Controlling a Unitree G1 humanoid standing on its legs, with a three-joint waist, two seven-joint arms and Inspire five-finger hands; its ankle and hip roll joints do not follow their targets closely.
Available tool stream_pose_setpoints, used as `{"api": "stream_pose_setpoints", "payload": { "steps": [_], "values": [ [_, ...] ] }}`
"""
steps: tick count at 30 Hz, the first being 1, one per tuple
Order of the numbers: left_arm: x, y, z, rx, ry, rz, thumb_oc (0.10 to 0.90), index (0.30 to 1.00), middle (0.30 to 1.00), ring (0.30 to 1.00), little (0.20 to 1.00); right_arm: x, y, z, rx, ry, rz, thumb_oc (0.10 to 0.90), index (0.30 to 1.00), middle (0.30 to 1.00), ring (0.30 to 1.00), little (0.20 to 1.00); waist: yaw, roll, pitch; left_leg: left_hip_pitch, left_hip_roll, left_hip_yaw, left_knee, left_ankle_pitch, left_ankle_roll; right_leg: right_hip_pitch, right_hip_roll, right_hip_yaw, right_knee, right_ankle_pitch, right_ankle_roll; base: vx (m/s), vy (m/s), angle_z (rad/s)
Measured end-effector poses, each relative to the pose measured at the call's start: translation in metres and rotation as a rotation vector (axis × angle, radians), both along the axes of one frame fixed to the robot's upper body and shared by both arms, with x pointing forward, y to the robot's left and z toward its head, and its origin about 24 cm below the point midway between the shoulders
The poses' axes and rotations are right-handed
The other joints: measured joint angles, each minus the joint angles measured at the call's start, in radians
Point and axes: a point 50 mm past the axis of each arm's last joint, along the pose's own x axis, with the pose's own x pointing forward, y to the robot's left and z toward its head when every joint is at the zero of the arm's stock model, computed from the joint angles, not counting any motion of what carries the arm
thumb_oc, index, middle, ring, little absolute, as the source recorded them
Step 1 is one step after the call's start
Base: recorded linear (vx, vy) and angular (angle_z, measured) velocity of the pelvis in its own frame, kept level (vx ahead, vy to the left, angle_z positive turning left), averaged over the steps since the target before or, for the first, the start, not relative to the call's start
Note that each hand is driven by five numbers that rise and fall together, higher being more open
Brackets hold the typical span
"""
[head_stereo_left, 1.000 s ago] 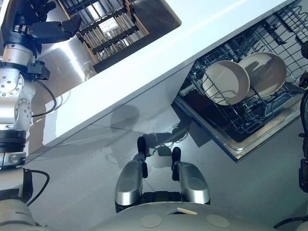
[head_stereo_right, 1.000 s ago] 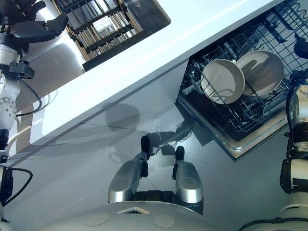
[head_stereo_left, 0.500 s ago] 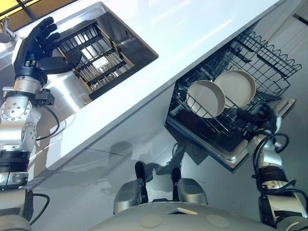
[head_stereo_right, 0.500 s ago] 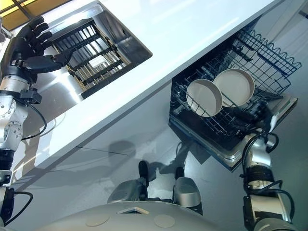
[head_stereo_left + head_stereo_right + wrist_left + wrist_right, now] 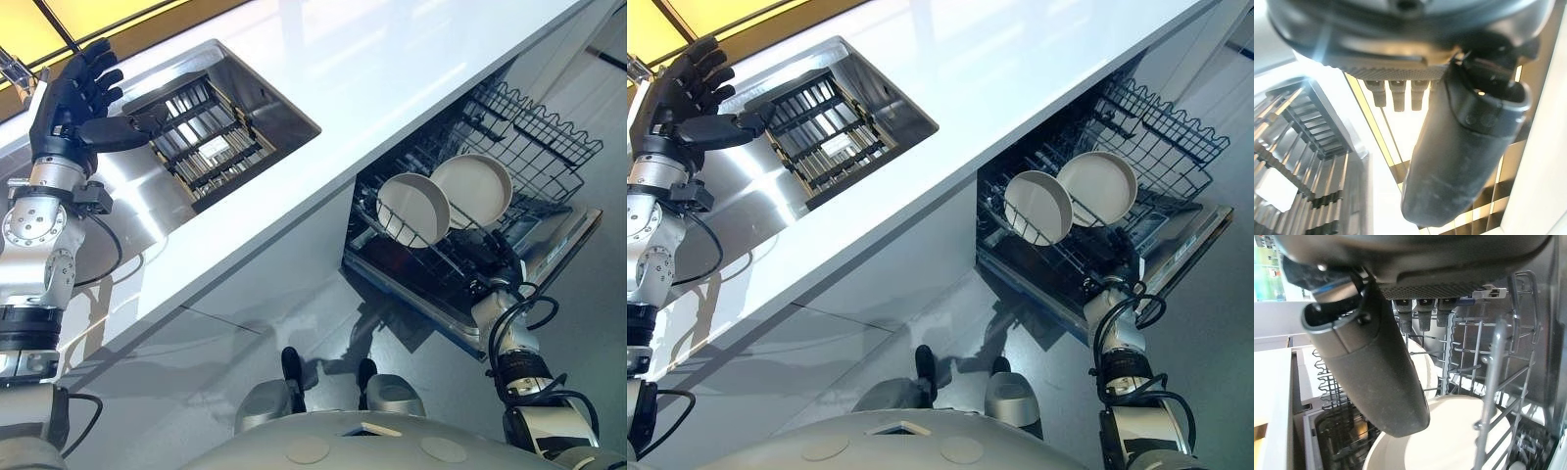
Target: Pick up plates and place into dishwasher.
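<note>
The right hand (image 5: 1376, 367) sat at the lower right of the frame, at the near edge of the dishwasher's lower rack (image 5: 431, 259). Its thumb and fingers were straight and held nothing. Two plates lay tilted in that rack, the nearer plate (image 5: 413, 209) overlapping the farther plate (image 5: 473, 189), both just up and left of this hand. Their faces were turned mostly upward and their rims ran up the tines. An upper basket (image 5: 534, 122) lay beyond them. Across the white counter (image 5: 392, 69), one sink (image 5: 284, 93) held one dark rack (image 5: 201, 142). The left hand (image 5: 69, 98) hovered at the upper left by the sink's far corner, fingers spread and empty, well apart from the plates. I judged the right hand far the nearer for any work on them.
</note>
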Motion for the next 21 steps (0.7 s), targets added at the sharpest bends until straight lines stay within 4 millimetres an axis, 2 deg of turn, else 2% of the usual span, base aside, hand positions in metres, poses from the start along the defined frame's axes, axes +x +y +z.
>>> {"api": "stream_pose_setpoints", "payload": {
  "steps": [4, 10, 12, 13, 17, 19, 21],
  "values": [
    [0.001, -0.001, -0.004, -0.013, 0.020, 0.001, 0.800, 0.900, 0.900, 0.900, 0.900, -0.003, -0.003, -0.002, 0.064, -0.034, 0.003, 0.800, 0.900, 0.900, 0.900, 0.900, -0.001, 0.000, -0.001, -0.002, 0.001, -0.007, 0.000, 0.003, -0.002, 0.003, 0.002, -0.006, 0.000, 0.000, 0.000, 0.05, -0.001, 0.04],
    [0.002, -0.004, -0.009, -0.033, 0.024, -0.008, 0.800, 0.900, 0.900, 0.900, 0.900, -0.008, -0.003, -0.006, 0.158, -0.087, -0.092, 0.800, 0.900, 0.900, 0.900, 0.900, -0.001, -0.001, -0.001, -0.004, 0.001, -0.025, 0.000, 0.007, -0.005, 0.013, 0.007, -0.021, -0.006, 0.000, -0.001, 0.02, 0.005, 0.09],
    [0.001, -0.004, -0.009, -0.034, 0.025, -0.003, 0.800, 0.900, 0.900, 0.900, 0.900, -0.005, 0.005, -0.003, 0.085, -0.068, -0.095, 0.800, 0.900, 0.900, 0.900, 0.900, -0.001, 0.000, -0.001, -0.007, 0.002, -0.027, 0.000, 0.008, -0.006, 0.012, 0.008, -0.021, -0.006, 0.000, -0.001, 0.00, 0.027, 0.06],
    [0.001, -0.004, -0.010, -0.034, 0.026, -0.003, 0.800, 0.900, 0.900, 0.900, 0.900, -0.004, 0.011, 0.002, -0.010, -0.055, -0.075, 0.800, 0.900, 0.900, 0.900, 0.900, -0.001, 0.001, -0.002, -0.010, 0.002, -0.030, 0.000, 0.008, -0.006, 0.011, 0.008, -0.021, -0.008, 0.000, -0.001, -0.01, 0.034, 0.07],
    [-0.007, -0.010, -0.021, -0.045, 0.044, -0.007, 0.800, 0.900, 0.900, 0.900, 0.900, 0.004, 0.037, 0.036, -0.389, -0.119, 0.009, 0.800, 0.900, 0.900, 0.900, 0.900, -0.002, 0.018, -0.011, -0.033, -0.001, -0.031, 0.000, 0.015, 0.003, -0.011, 0.003, -0.021, -0.006, 0.000, -0.001, -0.02, 0.054, 0.06],
    [-0.011, -0.012, -0.029, -0.053, 0.061, -0.009, 0.800, 0.900, 0.900, 0.900, 0.900, 0.007, 0.040, 0.051, -0.517, -0.182, -0.005, 0.800, 0.900, 0.900, 0.900, 0.900, 0.003, 0.019, -0.012, -0.033, -0.004, -0.031, 0.000, 0.017, 0.008, -0.011, -0.001, -0.021, -0.002, 0.000, 0.000, -0.01, 0.055, 0.06],
    [-0.014, -0.009, -0.035, -0.056, 0.079, 0.008, 0.800, 0.900, 0.900, 0.900, 0.900, 0.007, 0.038, 0.058, -0.578, -0.219, -0.033, 0.800, 0.900, 0.900, 0.900, 0.900, 0.005, 0.019, -0.012, -0.033, -0.005, -0.029, 0.000, 0.013, 0.004, -0.014, -0.002, -0.020, 0.000, -0.002, 0.001, 0.00, 0.047, 0.00]
  ]
}}
